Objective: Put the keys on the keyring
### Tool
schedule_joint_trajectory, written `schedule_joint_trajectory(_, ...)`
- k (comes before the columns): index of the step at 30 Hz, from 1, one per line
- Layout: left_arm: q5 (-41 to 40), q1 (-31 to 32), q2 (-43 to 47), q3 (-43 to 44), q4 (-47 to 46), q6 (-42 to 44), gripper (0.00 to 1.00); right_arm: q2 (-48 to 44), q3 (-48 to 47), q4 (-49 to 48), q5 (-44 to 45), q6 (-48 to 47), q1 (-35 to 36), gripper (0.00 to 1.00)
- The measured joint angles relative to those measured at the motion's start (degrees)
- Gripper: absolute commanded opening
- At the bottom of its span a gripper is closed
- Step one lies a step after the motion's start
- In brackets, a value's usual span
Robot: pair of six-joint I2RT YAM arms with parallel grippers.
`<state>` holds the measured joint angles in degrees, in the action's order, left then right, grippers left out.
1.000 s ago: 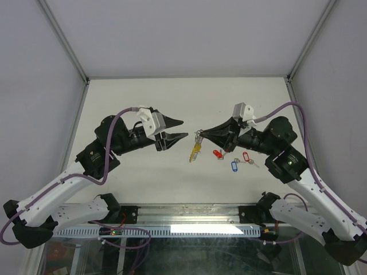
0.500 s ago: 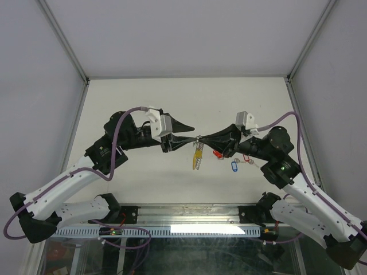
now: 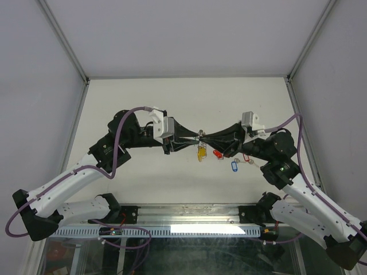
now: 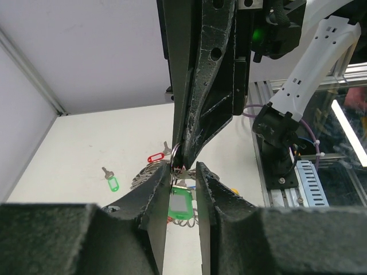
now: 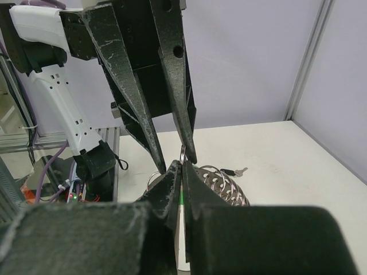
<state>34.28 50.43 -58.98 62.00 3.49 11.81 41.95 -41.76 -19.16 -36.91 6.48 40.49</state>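
Since the keyring (image 3: 200,136) is light, springy, slick wire, I judge the hold belongs on bare wire, not the dangling yellow tag (image 3: 201,153); it hangs above the table (image 3: 143,103), pinched in my right gripper (image 3: 204,137), tips pressed together. A second ago my left gripper (image 3: 195,138) was well apart with wider jaws; now it straddles the ring, still slightly spread.

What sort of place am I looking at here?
Likely a robotics lab test cell: a white table walled by plain panels, with two robot arms bolted at its edge and tagged keys on it.
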Motion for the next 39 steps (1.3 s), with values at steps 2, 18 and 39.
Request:
schedule_joint_trajectory(2,0.42,0.00,0.00,0.02,-0.13,-0.22,0.17,0.00,0.00,-0.28,-0.13,0.07,0.00,0.00)
schedule_joint_trajectory(18,0.81,0.00,-0.26,0.72,1.60,-0.33,0.00,0.02,-1.18,3.67,-2.89,-3.08,-0.11,0.02)
schedule_joint_trajectory(39,1.86,0.13,-4.42,6.97,15.65,7.30,0.00,9.49,-23.08,41.46,-8.46,-20.83,-0.11,0.33)
